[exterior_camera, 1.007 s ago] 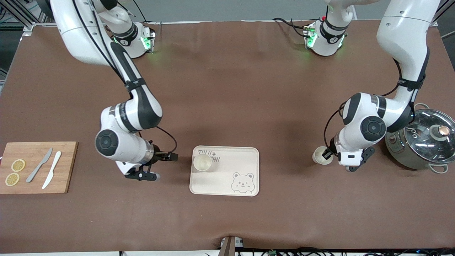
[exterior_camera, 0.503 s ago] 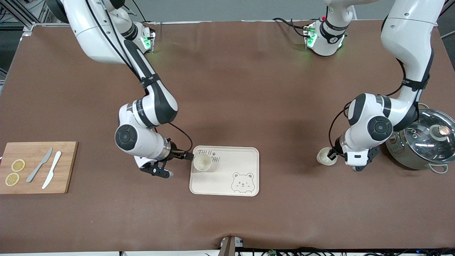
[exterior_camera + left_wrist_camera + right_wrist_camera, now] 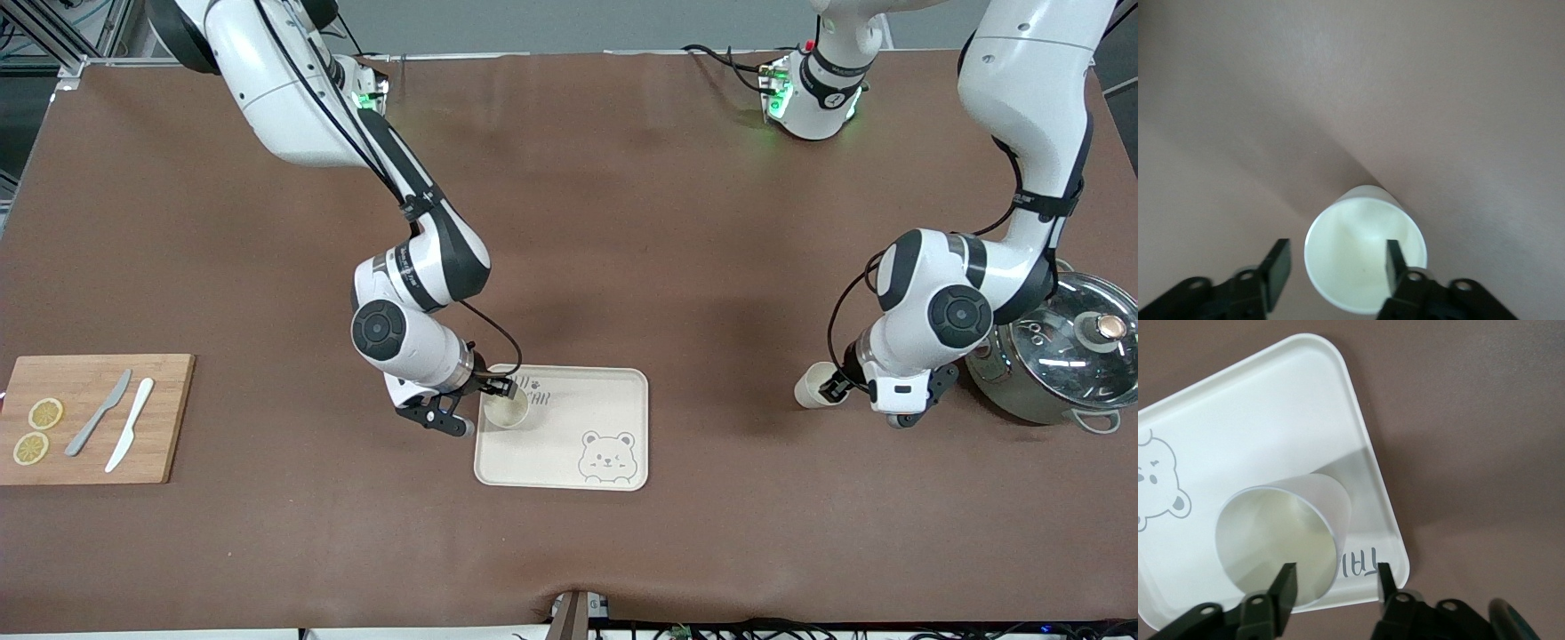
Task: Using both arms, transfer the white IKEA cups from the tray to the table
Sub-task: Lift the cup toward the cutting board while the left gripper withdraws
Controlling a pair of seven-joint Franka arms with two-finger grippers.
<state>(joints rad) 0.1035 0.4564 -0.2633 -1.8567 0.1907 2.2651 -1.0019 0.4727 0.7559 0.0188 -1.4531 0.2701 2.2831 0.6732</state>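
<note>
One white IKEA cup (image 3: 507,412) stands on the bear-print tray (image 3: 556,453), at the corner toward the right arm's end. My right gripper (image 3: 498,389) is open at this cup. In the right wrist view (image 3: 1335,582) one finger is over the inside of the cup (image 3: 1275,543) and the other is outside its wall, over the tray (image 3: 1271,420). The second cup (image 3: 811,388) is on the bare table beside the pot. My left gripper (image 3: 832,388) is open at it. In the left wrist view (image 3: 1335,267) its fingers straddle one side of the cup (image 3: 1361,253).
A steel pot with a glass lid (image 3: 1062,356) stands close to the left arm's elbow, at that arm's end of the table. A wooden cutting board (image 3: 164,418) with two lemon slices and two knives lies at the right arm's end.
My right arm has swung from near the cutting board over to the tray, and its open gripper has reached the cup there. My left gripper has shifted slightly by its cup.
</note>
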